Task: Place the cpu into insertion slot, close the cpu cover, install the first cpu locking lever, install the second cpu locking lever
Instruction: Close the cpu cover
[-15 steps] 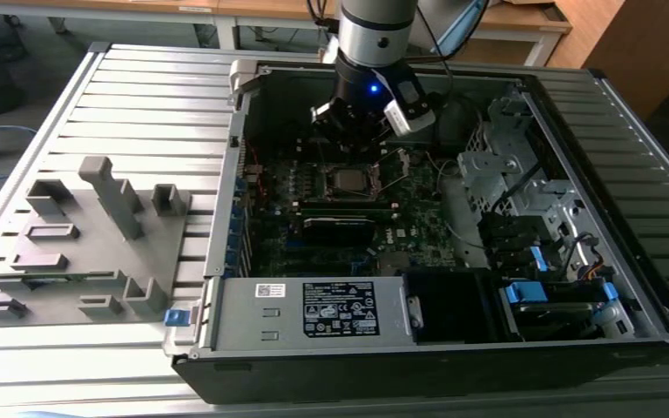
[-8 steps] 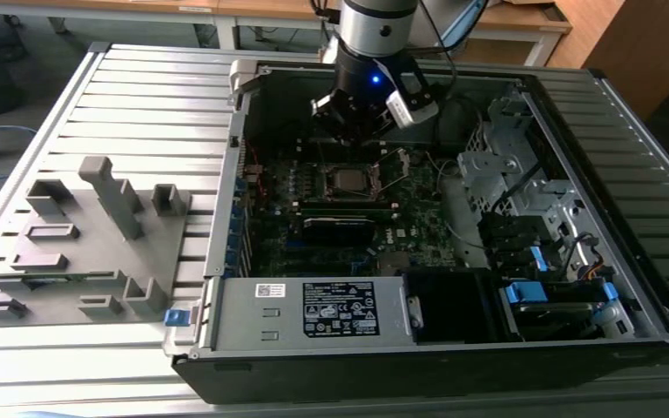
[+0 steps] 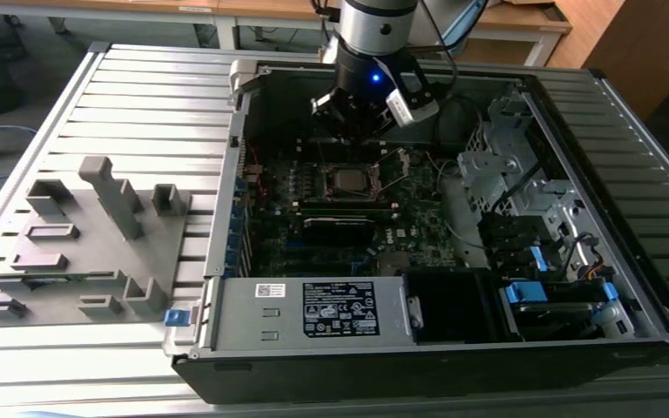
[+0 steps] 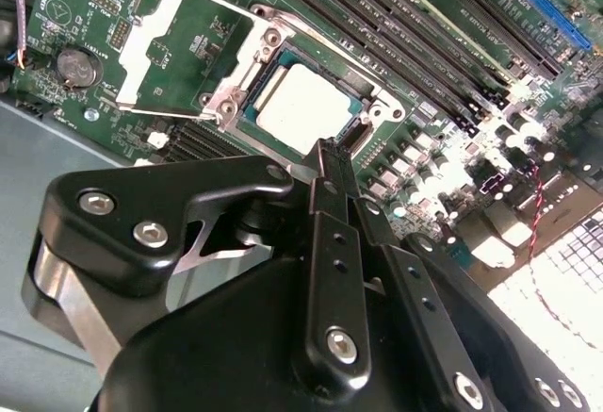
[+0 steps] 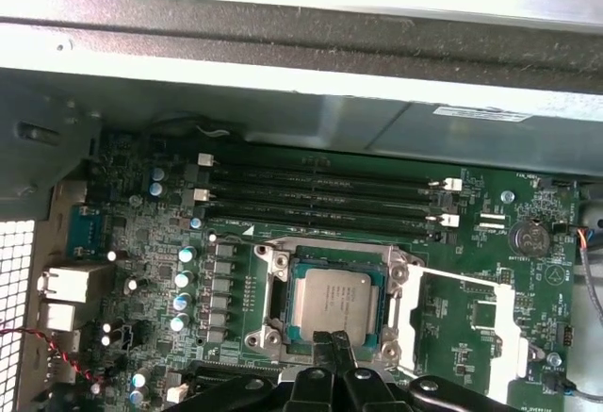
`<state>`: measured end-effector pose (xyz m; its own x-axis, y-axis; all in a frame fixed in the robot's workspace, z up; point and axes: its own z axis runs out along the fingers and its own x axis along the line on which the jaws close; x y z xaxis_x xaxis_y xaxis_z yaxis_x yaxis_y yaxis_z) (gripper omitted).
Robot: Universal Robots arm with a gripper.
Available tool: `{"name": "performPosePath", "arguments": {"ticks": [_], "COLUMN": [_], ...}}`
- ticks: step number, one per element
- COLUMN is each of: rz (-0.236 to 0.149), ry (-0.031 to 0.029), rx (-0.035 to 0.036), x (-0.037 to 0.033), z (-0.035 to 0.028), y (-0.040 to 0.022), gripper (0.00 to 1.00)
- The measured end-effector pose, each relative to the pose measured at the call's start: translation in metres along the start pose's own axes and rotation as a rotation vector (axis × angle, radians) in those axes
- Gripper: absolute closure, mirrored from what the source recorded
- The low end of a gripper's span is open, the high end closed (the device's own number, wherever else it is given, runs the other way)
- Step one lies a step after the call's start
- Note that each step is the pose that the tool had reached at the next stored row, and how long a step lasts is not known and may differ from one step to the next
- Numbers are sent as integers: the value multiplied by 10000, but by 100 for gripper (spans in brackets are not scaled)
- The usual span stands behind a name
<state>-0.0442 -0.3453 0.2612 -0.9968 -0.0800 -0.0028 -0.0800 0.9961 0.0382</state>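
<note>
Small flat square cpu (image 5: 334, 301) with dull grey metal top, lying face up, sides equal, edges parallel to the black square insertion slot (image 5: 280, 310) holding it. Thin silver cpu cover (image 5: 457, 282) frame swung open just beside, on a green motherboard (image 5: 471, 233) inside an open black computer case (image 3: 428, 366). Black gripper (image 5: 332, 341) clenched on nothing, tips at the slot's edge.

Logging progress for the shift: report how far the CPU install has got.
Done: the cpu sits in the insertion slot. In hand: nothing; the shut gripper is at the slot's edge. Left: the cpu cover lies flipped open, so neither locking lever is installed.
</note>
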Motion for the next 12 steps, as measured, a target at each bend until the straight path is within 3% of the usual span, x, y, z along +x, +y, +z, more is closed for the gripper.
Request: {"name": "performPosePath", "arguments": {"ticks": [12], "rz": [23], "ry": [0], "rx": [1], "x": [-9], "z": [-1], "y": [-1], "gripper": [89]}}
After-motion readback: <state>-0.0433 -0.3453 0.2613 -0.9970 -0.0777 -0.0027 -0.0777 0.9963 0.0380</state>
